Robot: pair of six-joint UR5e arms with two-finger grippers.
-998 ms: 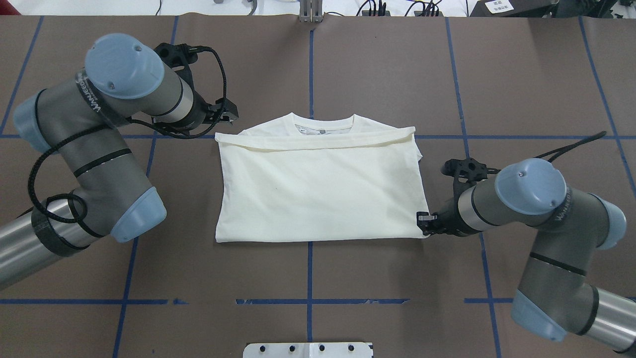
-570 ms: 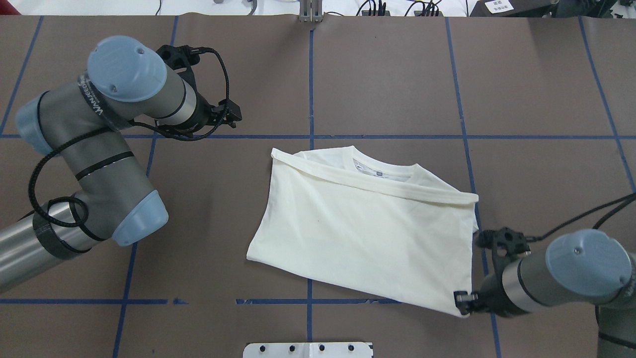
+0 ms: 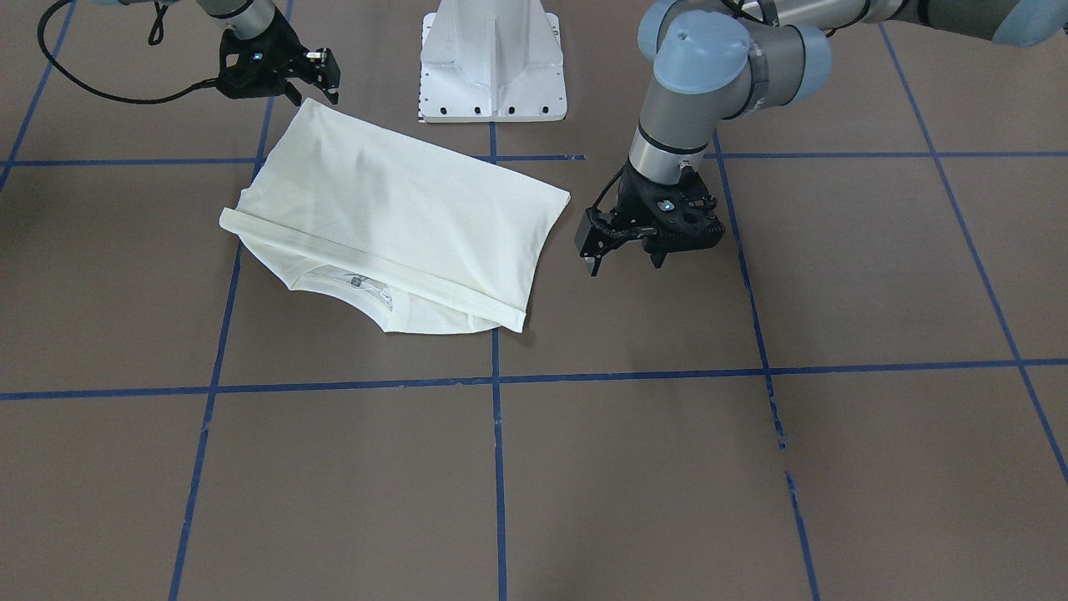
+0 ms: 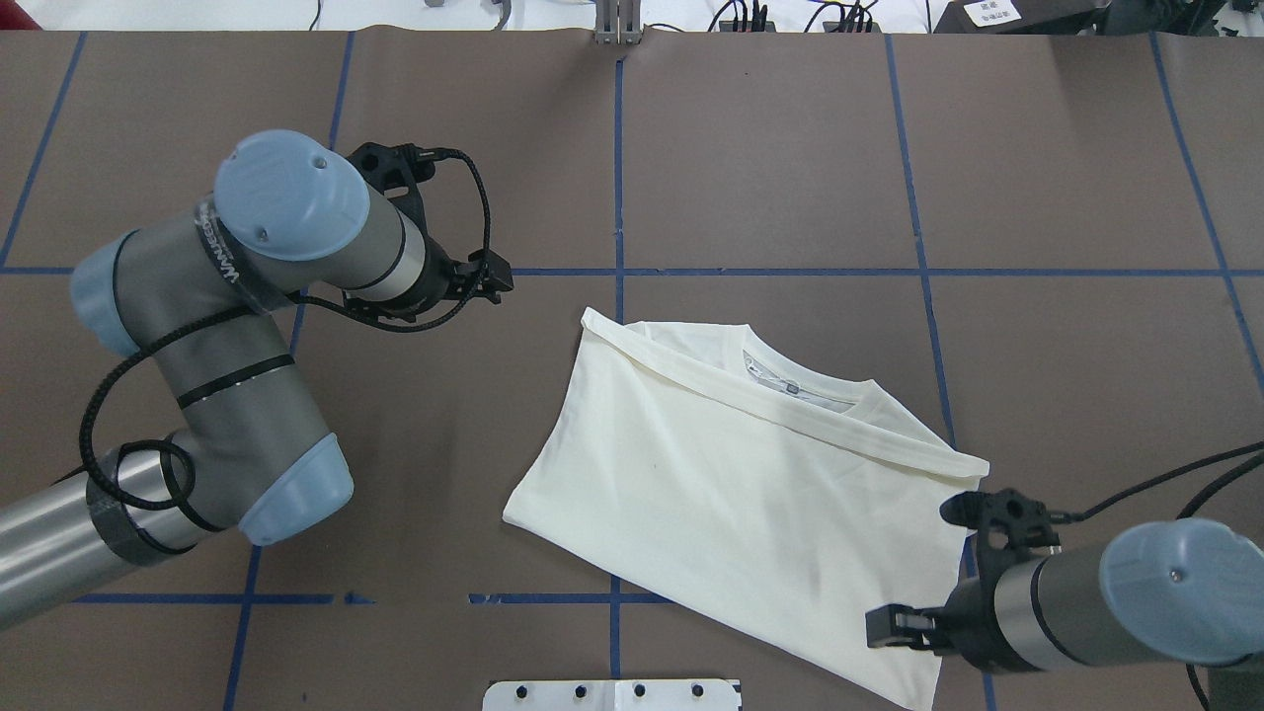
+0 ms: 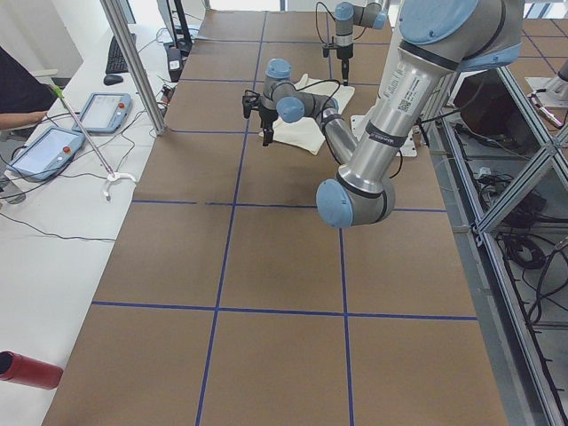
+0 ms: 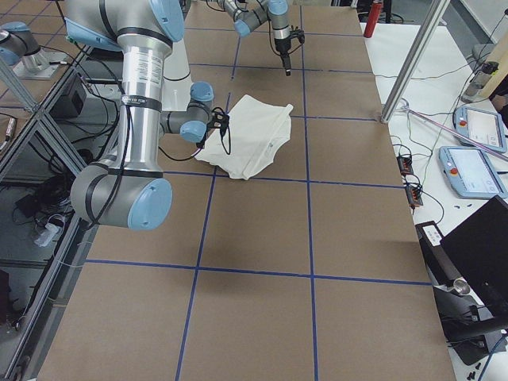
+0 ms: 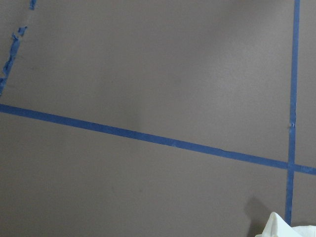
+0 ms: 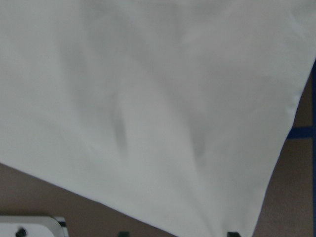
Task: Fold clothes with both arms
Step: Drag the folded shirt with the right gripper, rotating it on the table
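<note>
Cream-white cloth lies slantwise on the brown table (image 4: 790, 148): the T-shirt (image 4: 731, 494), folded into a rough rectangle with its plain side up, sits in the robot's right half, turned out of line with the blue tape grid (image 4: 617, 178). In the overhead view its long axis runs diagonally, from a far corner near the table's centre line down to a near corner at the robot's right, close to the white pedestal base (image 3: 492, 67). The collar (image 4: 790, 380) peeks out along the far long edge, behind a folded band of fabric (image 4: 770, 410).

At that near-right corner the right gripper (image 4: 882, 628) hovers above the cloth. In its wrist view creases in the fabric run together toward the fingertips, but the jaws are opening above the shirt's corner, not pinching it.

Off to the other side, the left gripper (image 3: 624, 257) hangs over bare table with its jaws spread and nothing between them. It is near the shirt's short left edge but clearly apart from it; its wrist view catches only a scrap of white at the bottom.

Judged from this, the coming move turns on that gap. The free short edge lies to the right of the left jaws, and toward the robot. The left arm is much the nearer to it, closest at the far corner. Because the edge is skewed, the jaws would probably need to turn to meet it squarely.
</note>
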